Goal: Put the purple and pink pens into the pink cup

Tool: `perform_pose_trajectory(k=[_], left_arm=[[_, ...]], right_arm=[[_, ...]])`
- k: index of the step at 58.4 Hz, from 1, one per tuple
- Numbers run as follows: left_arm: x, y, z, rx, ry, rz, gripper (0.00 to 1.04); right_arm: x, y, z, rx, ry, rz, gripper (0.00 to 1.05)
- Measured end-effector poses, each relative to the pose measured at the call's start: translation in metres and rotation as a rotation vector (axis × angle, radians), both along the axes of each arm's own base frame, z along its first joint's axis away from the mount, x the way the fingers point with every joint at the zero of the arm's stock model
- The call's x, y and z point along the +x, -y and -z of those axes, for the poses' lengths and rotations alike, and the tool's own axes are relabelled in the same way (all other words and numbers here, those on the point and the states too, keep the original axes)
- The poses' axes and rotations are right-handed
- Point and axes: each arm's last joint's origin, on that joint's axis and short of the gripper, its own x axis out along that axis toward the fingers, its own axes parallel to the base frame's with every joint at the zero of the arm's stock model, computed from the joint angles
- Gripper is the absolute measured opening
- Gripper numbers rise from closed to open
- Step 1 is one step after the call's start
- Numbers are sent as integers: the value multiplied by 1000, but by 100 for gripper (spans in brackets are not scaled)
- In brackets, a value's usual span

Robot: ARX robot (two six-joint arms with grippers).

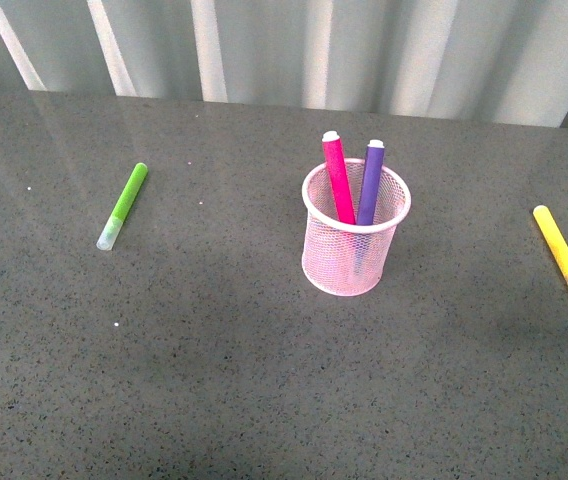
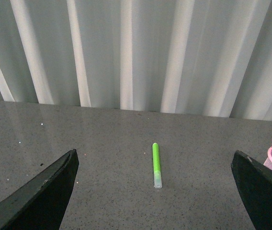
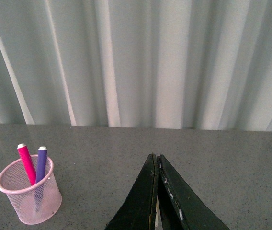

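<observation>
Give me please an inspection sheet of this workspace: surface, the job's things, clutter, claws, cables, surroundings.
Surface: grey speckled table, glossy, with a few small white specks.
Job's things: pink pen and purple pen both stand inside the pink cup, leaning, tops above the rim; the cup is upright.
Clutter: green marker lies flat on the table left of the cup; yellow marker lies flat to its right. Both are apart from the cup.
Claws: left claw is open, holding nothing, above the table near the green marker; right claw is shut and empty.
Cables: nothing seen.
Surroundings: pale pleated curtain behind the table.
</observation>
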Motion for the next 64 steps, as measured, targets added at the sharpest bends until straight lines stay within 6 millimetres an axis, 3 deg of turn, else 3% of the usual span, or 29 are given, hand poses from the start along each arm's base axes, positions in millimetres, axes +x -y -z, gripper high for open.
perform_pose_trajectory(k=[11, 43, 64], left_arm=[[0, 0, 0, 0, 0, 0, 98], [0, 0, 0, 0, 0, 0, 98], [0, 0, 0, 0, 0, 0, 98]], right_arm=[[0, 0, 0, 0, 0, 0, 4], [0, 0, 0, 0, 0, 0, 99], [0, 0, 0, 0, 0, 0, 98]])
